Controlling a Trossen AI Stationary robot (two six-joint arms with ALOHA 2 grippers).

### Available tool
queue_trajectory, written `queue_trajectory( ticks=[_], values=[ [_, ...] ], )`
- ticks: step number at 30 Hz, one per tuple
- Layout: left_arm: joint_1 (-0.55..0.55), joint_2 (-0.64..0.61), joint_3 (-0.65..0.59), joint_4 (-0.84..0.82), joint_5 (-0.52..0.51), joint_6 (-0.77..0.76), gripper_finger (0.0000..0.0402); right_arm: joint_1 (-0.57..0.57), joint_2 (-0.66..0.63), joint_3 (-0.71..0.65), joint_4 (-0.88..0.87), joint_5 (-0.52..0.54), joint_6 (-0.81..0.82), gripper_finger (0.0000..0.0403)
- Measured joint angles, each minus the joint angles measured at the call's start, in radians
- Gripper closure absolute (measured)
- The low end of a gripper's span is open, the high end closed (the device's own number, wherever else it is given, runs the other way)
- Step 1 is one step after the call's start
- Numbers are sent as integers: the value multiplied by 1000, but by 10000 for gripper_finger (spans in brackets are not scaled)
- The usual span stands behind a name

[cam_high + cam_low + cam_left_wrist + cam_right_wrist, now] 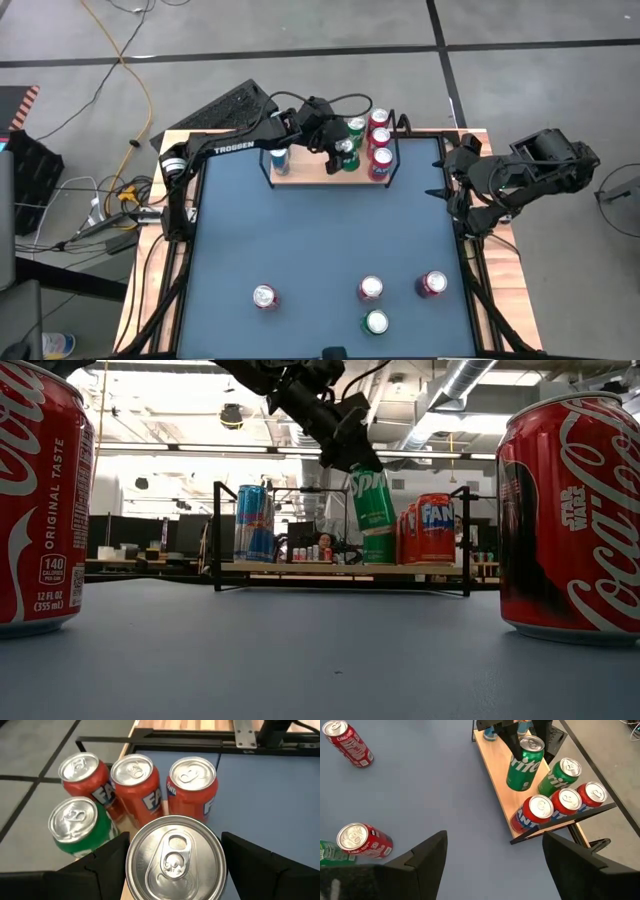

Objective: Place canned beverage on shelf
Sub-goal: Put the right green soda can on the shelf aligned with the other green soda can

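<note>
The shelf, a light-wood board with black wire ends, stands at the table's far edge. On its board stand two blue cans at the left end and, at the right end, a green can and three red cans. My left gripper is shut on a green Sprite can over the board, between the blue cans and that group. Whether the can's base touches the board does not show. My right gripper hangs open over the table's right side, with nothing between its fingers. My left gripper pinches the Sprite can's upper wall, just under the rim, between its two fingers, one on each side. The fingers slant down from the table's left. The can hangs below them, tilted, its base close over the shelf board.
Three red cans and a green can stand near the table's front edge. Bare blue table top lies between them and the shelf. A wooden rim runs round the table.
</note>
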Motion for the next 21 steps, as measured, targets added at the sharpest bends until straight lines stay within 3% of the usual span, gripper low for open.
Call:
queue_trajectory(
  ticks=[21],
  values=[
    [66,2,116,-120,110,132,133,0,0,0,0,0,4,92]
  ],
)
